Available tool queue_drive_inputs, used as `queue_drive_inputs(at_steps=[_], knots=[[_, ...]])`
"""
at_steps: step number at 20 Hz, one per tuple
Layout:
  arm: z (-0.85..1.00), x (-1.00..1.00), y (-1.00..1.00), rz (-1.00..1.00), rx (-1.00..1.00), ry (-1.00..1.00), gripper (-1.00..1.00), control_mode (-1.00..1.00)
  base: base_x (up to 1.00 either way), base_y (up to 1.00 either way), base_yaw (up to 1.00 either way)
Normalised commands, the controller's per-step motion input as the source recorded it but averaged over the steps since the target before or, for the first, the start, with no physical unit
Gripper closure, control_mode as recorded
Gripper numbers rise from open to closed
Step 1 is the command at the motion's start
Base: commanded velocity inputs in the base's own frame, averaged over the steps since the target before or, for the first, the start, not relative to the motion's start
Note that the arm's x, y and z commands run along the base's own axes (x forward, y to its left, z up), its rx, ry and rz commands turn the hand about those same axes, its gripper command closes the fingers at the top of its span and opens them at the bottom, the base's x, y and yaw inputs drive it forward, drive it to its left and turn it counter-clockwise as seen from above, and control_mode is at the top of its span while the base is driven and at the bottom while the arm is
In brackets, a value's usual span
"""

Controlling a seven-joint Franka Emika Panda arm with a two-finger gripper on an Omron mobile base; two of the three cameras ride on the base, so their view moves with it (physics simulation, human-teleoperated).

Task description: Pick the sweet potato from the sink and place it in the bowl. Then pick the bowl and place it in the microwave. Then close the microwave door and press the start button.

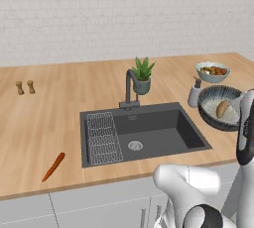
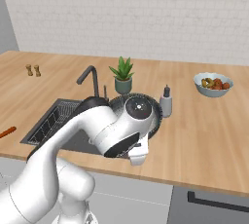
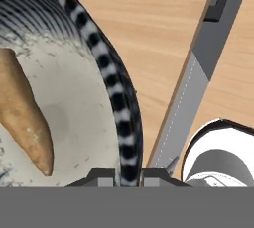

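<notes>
The bowl (image 1: 214,104), dark ribbed outside and pale speckled inside, is held tilted in the air by the sink (image 1: 149,133), above the counter's front edge. The tan sweet potato (image 1: 222,108) lies inside it. In the hand view my gripper (image 3: 130,175) is shut on the bowl's striped rim (image 3: 111,88), one fingertip on each side, and the sweet potato (image 3: 25,118) lies to the left on the pale inside. In the right base view my arm covers most of the bowl (image 2: 154,121). The microwave and its door are out of view.
A soap dispenser (image 1: 194,94) stands close behind the bowl. Further back are a fruit bowl (image 1: 213,71) and a potted plant (image 1: 143,76) beside the faucet (image 1: 130,90). A carrot (image 1: 53,166) lies front left, shakers (image 1: 25,87) far left. The counter edge (image 3: 198,73) runs under my hand.
</notes>
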Motion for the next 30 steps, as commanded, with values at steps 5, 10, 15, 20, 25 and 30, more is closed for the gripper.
queue_drive_inputs(at_steps=[5, 10, 15, 20, 25, 30], knots=[[-0.01, -0.07, 0.07, 0.01, 0.0, -0.01, 1.0, 1.0, -0.2, 0.0, -0.11], [0.0, 0.0, 0.0, 0.0, 0.0, 0.0, 1.0, 1.0, -0.5, -0.08, -0.57], [0.0, 0.0, 0.0, 0.0, 0.0, 0.0, 1.0, 1.0, -0.43, -0.19, -0.77], [0.0, 0.0, 0.0, 0.0, 0.0, 0.0, 1.0, 1.0, -0.27, -0.17, -0.81], [0.0, 0.0, 0.0, 0.0, 0.0, 0.0, 1.0, 1.0, -0.15, -0.17, -0.8], [0.0, 0.0, 0.0, 0.0, 0.0, 0.0, 1.0, 1.0, -0.02, -0.04, -0.78]])
